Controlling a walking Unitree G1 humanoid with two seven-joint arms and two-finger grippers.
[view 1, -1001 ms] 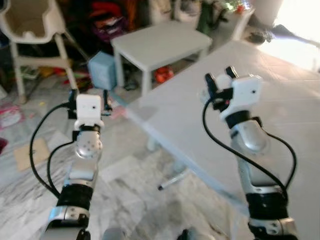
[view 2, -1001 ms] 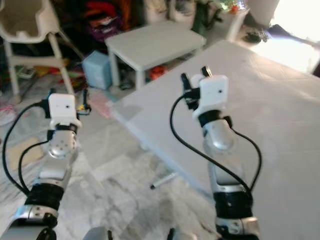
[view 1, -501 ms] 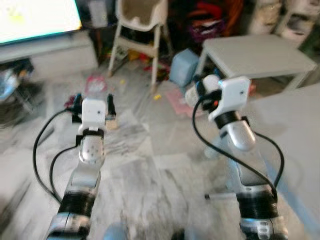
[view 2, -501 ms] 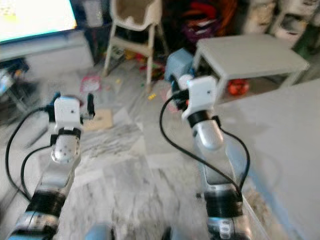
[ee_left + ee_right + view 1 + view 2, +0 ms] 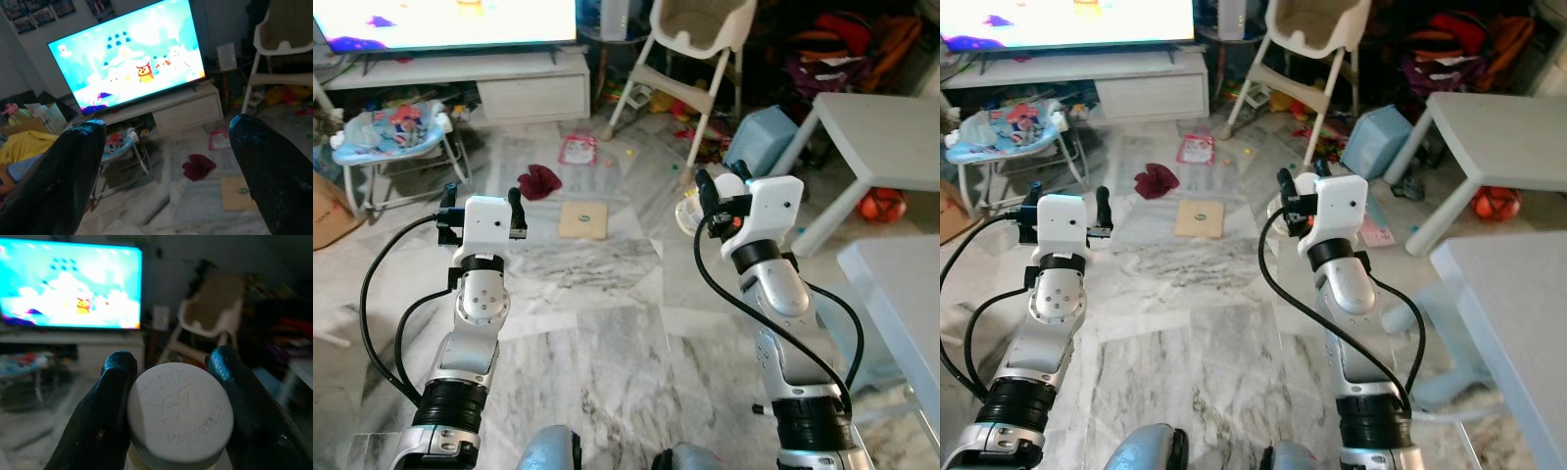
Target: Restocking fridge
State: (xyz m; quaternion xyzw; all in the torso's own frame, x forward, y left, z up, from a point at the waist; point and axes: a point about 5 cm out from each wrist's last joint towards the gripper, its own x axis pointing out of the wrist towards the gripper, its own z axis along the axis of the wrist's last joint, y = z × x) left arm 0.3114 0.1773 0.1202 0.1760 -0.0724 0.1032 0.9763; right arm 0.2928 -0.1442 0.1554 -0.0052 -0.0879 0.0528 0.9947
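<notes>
Bottle [image 5: 180, 417] with white cap sits clamped in right pincer [image 5: 171, 396]; left pincer [image 5: 168, 166] gapes empty.

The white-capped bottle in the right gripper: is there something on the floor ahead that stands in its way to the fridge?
No fridge is in view, so the route cannot be judged. The right gripper holds the white-capped bottle. On the floor ahead lie a red cloth and a flat cardboard piece, with a high chair beyond.

Silver arms, white wrist boxes, looping black cables, black-fingered pincers.
</notes>
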